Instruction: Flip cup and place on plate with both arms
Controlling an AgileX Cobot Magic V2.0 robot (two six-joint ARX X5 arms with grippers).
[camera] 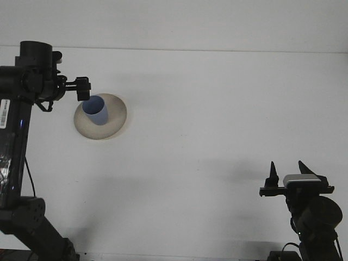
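Note:
A blue cup stands upright, mouth up, on the left part of a beige plate at the table's far left. My left gripper hangs just up and left of the cup's rim, open and apart from it, holding nothing. My right gripper rests low at the near right, far from the plate. Its two fingers point up, spread open and empty.
The left arm's dark column runs down the left edge of the view. The white table reaches back to a pale wall. The right arm's base sits at the bottom right corner.

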